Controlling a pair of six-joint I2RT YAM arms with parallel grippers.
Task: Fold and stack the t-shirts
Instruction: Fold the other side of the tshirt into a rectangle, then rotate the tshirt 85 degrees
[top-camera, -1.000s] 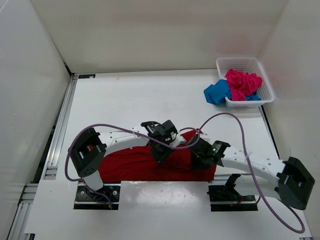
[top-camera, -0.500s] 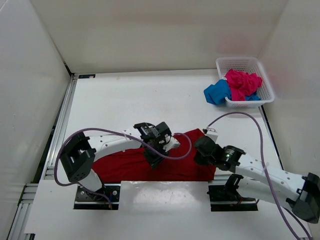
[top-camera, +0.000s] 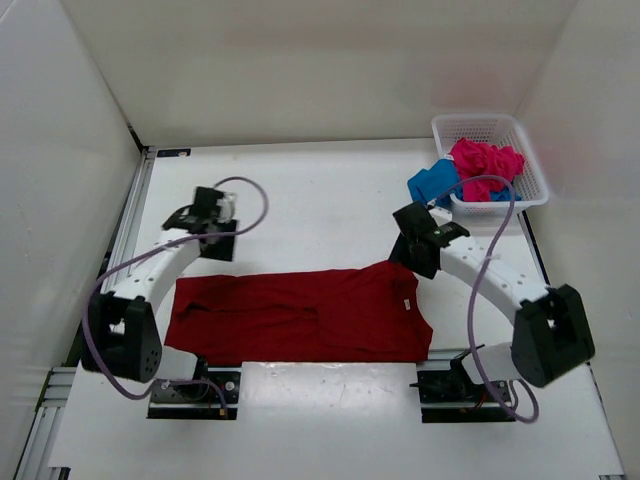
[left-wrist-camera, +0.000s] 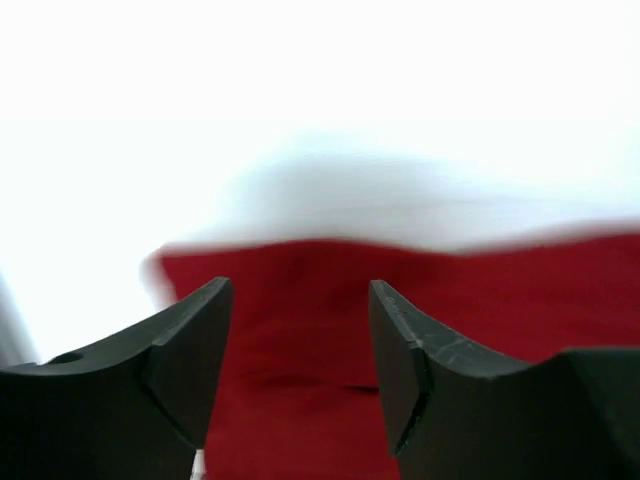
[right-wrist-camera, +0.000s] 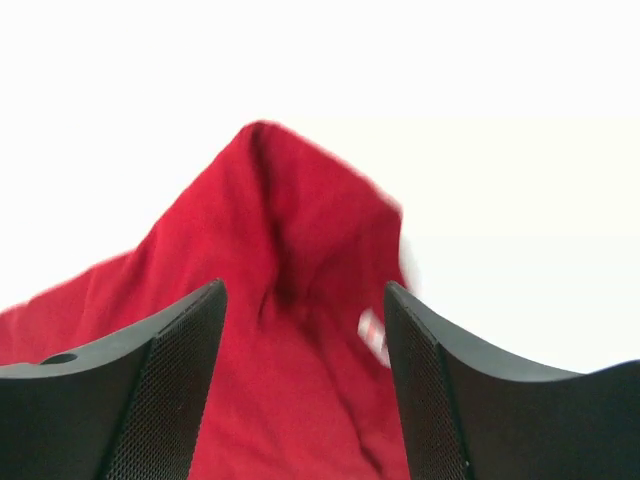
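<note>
Two grippers, jaws apart & empty: left gripper (left-wrist-camera: 300, 300) by far-left corner of dark red shirt (top-camera: 300, 315) lying flat near centre, right gripper (right-wrist-camera: 305, 295) by its far-right corner.

White table (top-camera: 320, 195), enclosed on three sides by plain white panels: back wall (top-camera: 320, 60), left wall (top-camera: 50, 200) and right wall (top-camera: 590, 140). A metal rail (top-camera: 125, 230) is run along the table's left edge, and a white board (top-camera: 330, 420) is laid across the near edge. Even, diffuse light is cast throughout.
</note>
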